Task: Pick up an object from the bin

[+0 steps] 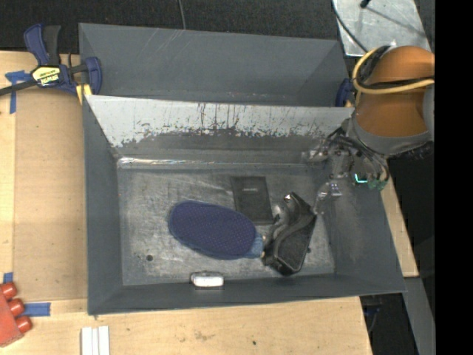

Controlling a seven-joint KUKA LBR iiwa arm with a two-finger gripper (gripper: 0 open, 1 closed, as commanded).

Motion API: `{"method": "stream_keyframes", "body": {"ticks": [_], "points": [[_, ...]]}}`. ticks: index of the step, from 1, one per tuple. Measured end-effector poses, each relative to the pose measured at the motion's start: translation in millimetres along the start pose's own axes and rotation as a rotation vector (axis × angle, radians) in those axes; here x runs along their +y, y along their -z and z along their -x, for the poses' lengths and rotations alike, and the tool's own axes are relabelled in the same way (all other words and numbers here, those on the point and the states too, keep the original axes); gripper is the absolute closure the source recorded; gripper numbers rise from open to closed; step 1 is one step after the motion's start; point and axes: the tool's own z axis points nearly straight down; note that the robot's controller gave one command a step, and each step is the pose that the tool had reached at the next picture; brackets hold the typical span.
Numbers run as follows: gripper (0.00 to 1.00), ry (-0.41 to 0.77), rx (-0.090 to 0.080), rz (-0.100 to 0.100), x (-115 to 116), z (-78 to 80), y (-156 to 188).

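On the scuffed grey floor of the bin (140,198), a small white piece (207,279) is seen by the near wall, with a blue oval mesh pad (211,230) behind it, a bulky black tool (290,237) just to the pad's right and a flat dark rectangle (251,197) farther back. The gripper (329,189) is poised over the floor's right side, just beyond the black tool's far end, and whether it is open or closed cannot be told. The approach is judged to be in hand, a descent onto that nearest tool being called for next, with little room beside the right wall.
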Motion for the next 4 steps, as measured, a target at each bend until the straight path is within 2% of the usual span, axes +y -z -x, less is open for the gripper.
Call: {"method": "stream_keyframes", "body": {"ticks": [1,2,3,4], "points": [[0.00,-0.179,-0.016,-0.004,84,-7.6,-76],[0.00,-0.384,-0.011,0.003,123,-15.5,-49],[0.00,-0.653,-0.004,0.001,131,-32.0,-50],[0.00,-0.826,-0.007,0.005,132,-32.0,-76]]}}
